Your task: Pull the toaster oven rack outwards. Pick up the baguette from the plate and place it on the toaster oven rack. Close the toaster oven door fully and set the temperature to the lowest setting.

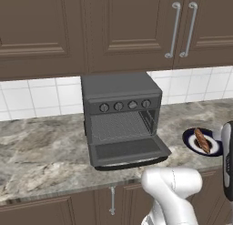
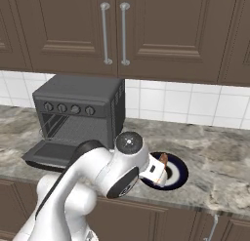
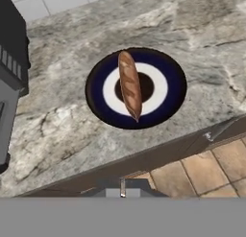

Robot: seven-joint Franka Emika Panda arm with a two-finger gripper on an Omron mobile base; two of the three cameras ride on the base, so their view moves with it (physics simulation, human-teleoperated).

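The dark grey toaster oven [image 1: 120, 89] stands at the back of the counter with its door [image 1: 127, 151] folded down flat. Its wire rack [image 1: 119, 126] lies in the cavity and reaches the opening. To the oven's right, the blue plate [image 1: 189, 138] holds the baguette [image 1: 201, 140]. In the hand view the baguette [image 3: 130, 85] lies lengthwise across the plate [image 3: 101, 106], clear of my gripper [image 3: 122, 188]. The gripper is shut and empty, hovering above the counter's front edge, short of the plate. From the right base view my arm covers part of the plate [image 2: 181, 174].
Brown wall cabinets with bar handles [image 1: 175, 30] hang above the oven. White tiles [image 2: 195, 106] back the marble counter [image 1: 41, 142]. Its front edge [image 3: 144, 157] drops to base cabinets and a tiled floor [image 3: 211, 169]. The oven's side [image 3: 9, 49] stands left of the plate.
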